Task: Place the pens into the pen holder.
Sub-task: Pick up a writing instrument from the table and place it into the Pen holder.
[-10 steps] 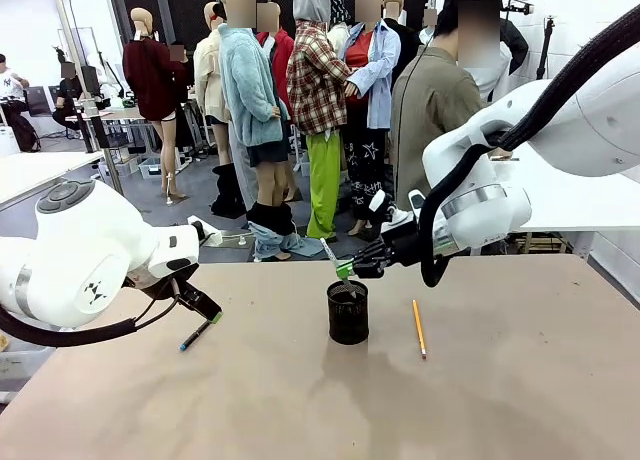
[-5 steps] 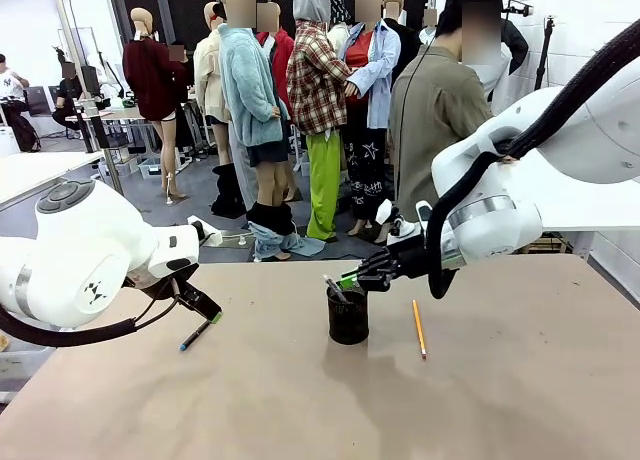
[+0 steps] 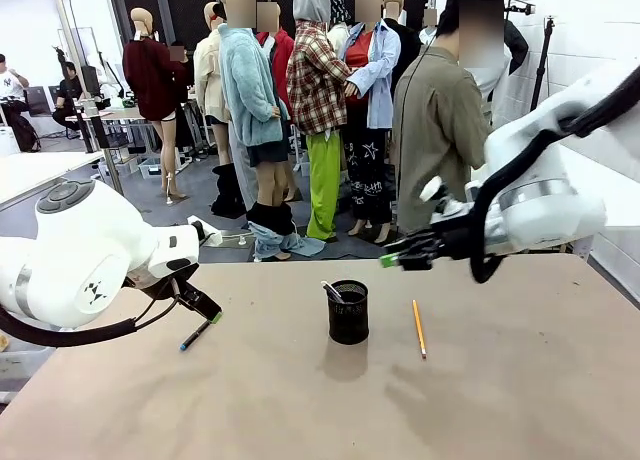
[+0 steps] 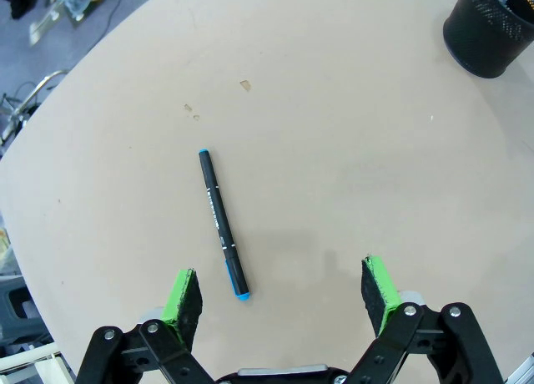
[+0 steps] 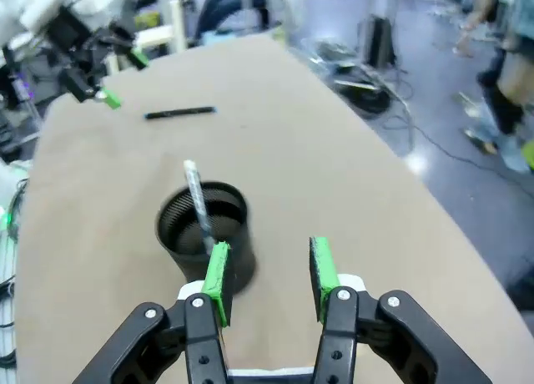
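Pens lie in three spots on the table [image 3: 300, 410]. A pale pen [image 3: 331, 291] stands tilted inside the holder [image 3: 348, 312], a black mesh cup near the table's middle, with its top leaning toward the left edge. A pencil [image 3: 419, 328], yellow, lies flat just right of the holder and apart from it, running from the far edge toward the near edge. A dark pen [image 3: 196, 334] with blue ends lies flat near the left edge, well apart from the holder.

The left gripper [image 3: 205, 308] hangs low just over the dark pen, its green pads spread wide with nothing between them. In the left wrist view the pen lies nearer one pad.

The right gripper [image 3: 390, 261] is in the air right of the holder, toward the far edge. Its fingers point left, partly apart and empty.

A person [image 3: 440, 130] stands beyond the far edge.
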You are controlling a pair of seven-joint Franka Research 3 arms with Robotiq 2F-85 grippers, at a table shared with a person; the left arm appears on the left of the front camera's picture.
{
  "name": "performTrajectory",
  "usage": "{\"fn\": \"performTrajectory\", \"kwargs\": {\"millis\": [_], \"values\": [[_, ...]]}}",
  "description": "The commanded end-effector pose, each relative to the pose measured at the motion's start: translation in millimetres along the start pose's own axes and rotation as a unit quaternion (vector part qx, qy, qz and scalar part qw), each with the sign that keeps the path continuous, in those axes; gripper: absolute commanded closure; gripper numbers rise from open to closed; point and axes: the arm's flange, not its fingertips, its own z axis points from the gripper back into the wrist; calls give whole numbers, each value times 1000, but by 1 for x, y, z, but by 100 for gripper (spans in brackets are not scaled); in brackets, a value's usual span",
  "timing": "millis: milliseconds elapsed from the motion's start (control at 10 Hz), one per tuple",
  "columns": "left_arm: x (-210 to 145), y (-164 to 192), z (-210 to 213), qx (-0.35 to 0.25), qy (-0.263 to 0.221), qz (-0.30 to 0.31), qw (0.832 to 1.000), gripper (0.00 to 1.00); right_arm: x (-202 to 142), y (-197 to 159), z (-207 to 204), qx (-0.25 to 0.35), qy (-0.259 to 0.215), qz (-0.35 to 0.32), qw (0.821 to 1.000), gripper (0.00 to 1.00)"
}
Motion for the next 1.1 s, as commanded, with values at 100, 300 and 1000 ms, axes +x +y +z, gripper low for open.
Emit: {"fn": "performTrajectory", "kwargs": {"millis": [100,300,1000], "values": [[0,2,1,0,-1,2,1000,0,32,13,55,-102,79,-67,989,52],[0,2,1,0,-1,2,1000,0,54,16,68,-135,168,-116,970,52],[0,2,1,0,-1,2,1000,0,91,18,24,-168,410,-210,872,52]]}}
